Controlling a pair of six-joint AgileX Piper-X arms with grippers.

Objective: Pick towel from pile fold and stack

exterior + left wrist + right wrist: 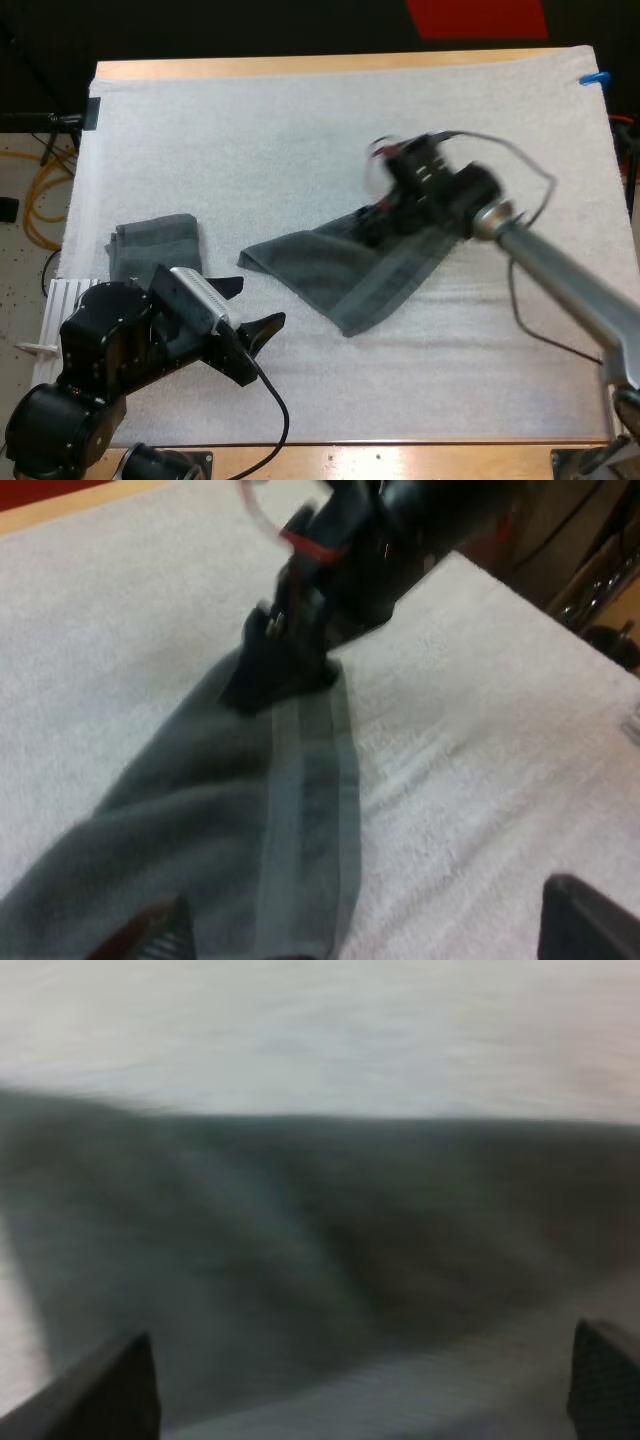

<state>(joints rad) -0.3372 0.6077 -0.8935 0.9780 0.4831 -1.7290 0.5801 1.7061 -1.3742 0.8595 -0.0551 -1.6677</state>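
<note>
As seen from behind the arms, a white mat covers most of the wooden table. At the mat's left side lies a folded towel, dark grey-green, its near edge hidden behind the left arm. Just right of it and nearer, the left gripper hangs over bare mat with its two black fingers spread apart and holding nothing. It points toward the near corner of the second towel.

That second towel lies loosely spread at the mat's middle, well apart from the folded one. It runs from a pointed left corner across to its far right end, and a lighter woven band crosses it near the right edge.

Well above that far right end the right gripper is moving fast, with its arm reaching in from the right edge of the table. From the left wrist camera, it is seen in the air above the far end of the banded cloth. From its own wrist camera, its fingers stand wide apart above the dark cloth and pinch nothing.
</note>
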